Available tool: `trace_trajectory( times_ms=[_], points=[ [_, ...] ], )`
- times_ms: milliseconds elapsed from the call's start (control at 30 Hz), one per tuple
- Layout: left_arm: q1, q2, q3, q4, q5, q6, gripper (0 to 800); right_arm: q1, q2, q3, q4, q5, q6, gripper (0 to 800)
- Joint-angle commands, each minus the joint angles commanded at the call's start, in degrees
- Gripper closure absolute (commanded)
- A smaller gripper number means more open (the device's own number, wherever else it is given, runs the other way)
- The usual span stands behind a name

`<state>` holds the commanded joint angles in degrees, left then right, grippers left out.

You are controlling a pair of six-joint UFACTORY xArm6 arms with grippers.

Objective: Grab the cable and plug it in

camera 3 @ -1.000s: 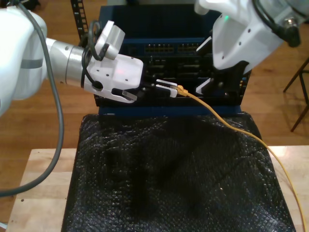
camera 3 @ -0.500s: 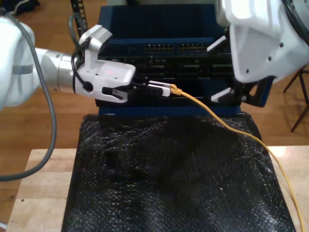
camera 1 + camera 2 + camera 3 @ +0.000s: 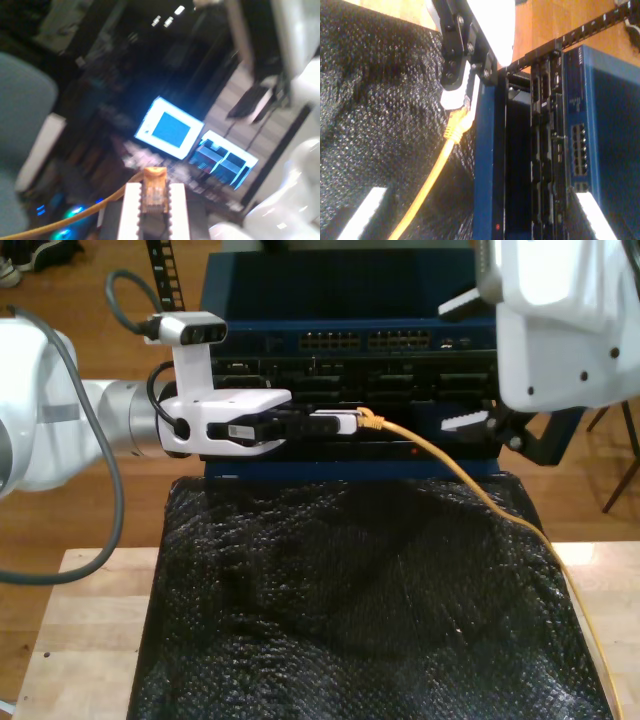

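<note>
Over the preceding second my first gripper [image 3: 345,422] levelled out and drew toward the exterior view's left, its wrist camera now standing upright above it, while my second gripper [image 3: 490,425] swung toward the exterior view's right. My first gripper was clamped on the cable [image 3: 450,472] just behind its plug [image 3: 154,190], which poked out between the white fingers [image 3: 131,210] in the first wrist view. The plug hung in front of the dark rack unit [image 3: 350,360], near its lower panels; whether it touched the unit could not be told. From there the yellow-orange cable ran down across the black bubble-wrap mat [image 3: 350,610] and off toward the exterior view's lower right, over the wooden table [image 3: 90,630]. My second gripper's serrated jaws stood apart, holding nothing, beside the rack.
</note>
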<state>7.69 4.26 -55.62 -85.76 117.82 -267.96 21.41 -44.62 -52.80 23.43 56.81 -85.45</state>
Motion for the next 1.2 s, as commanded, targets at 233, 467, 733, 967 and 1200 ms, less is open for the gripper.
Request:
trace_trajectory(
  times_ms=[233,467,733,967,1200],
  points=[
    [0.7,1.3,0.1,-0.2,3.3,0.0,795,8.1,-0.1,2.4,-0.4,-6.9,-0.2,10],
    [0.8,1.8,0.0,-3.0,6.7,-0.1,793,11.1,-0.1,4.1,-0.4,-9.8,-1.8,34],
    [0.8,3.2,-0.3,-3.3,9.5,-0.1,791,11.6,-1.5,6.2,-0.5,-13.2,-2.6,21],
    [0.7,3.2,-0.4,-3.9,12.1,0.0,784,11.8,-2.9,7.9,-0.7,-16.3,-5.1,24],
    [0.8,3.1,-0.1,-4.0,13.3,-0.4,785,12.8,-2.8,8.4,-0.9,-16.4,-5.3,38]
  ],
)
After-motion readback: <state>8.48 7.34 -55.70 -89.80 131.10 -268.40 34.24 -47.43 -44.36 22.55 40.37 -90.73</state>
